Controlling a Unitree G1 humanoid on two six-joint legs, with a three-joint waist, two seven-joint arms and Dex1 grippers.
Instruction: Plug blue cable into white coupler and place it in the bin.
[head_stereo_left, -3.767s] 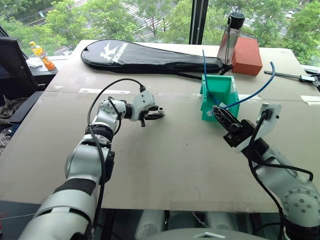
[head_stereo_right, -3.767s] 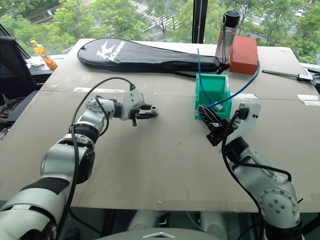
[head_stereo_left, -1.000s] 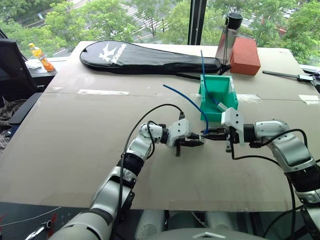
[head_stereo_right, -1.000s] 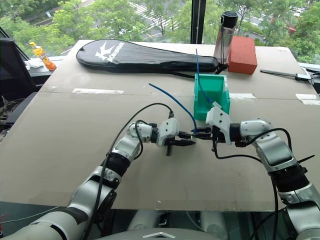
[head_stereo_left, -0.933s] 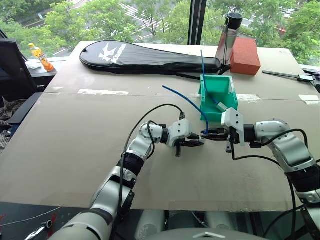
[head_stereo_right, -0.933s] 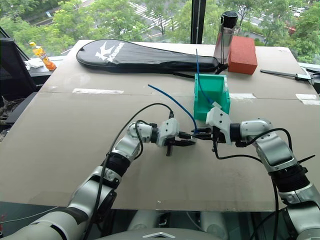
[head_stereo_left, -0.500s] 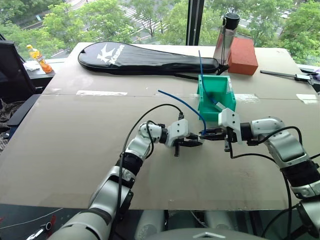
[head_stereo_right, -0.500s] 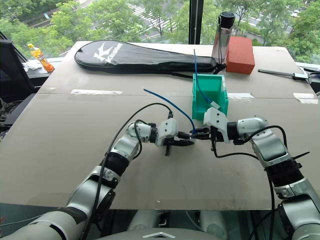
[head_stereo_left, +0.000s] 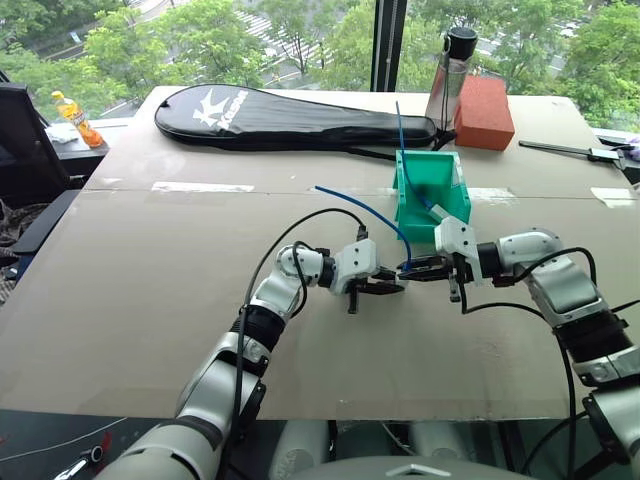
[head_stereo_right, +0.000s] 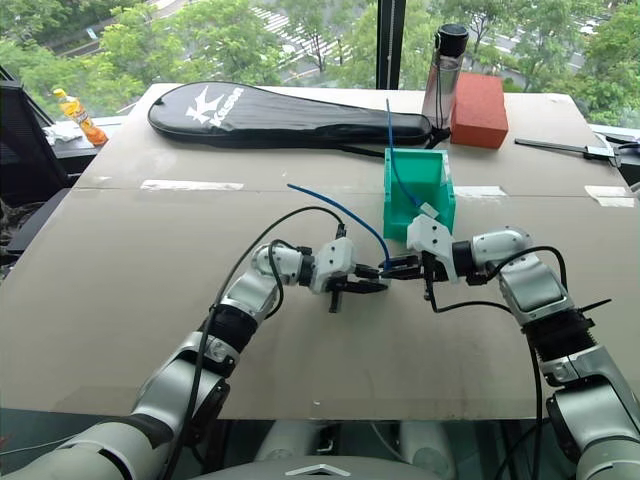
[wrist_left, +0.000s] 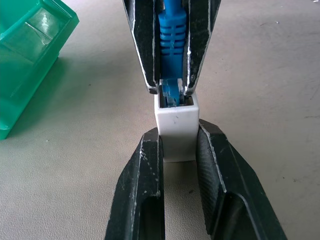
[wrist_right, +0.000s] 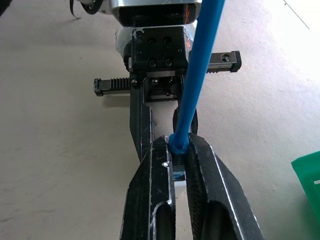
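Mid-tabletop, just in front of the bin (head_stereo_left: 432, 200), left gripper (wrist_left: 178, 150) pinches the light, rigid white coupler (wrist_left: 176, 127) while right gripper (wrist_right: 181, 155), clamped on the limp blue cable (head_stereo_left: 365, 212) at its ribbed boot, the best hold, seats the plug.

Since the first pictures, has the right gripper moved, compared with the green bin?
Yes. The right gripper was higher up, by the bin's left front corner; now it is in front of the bin, toward the robot's left, meeting the left gripper.
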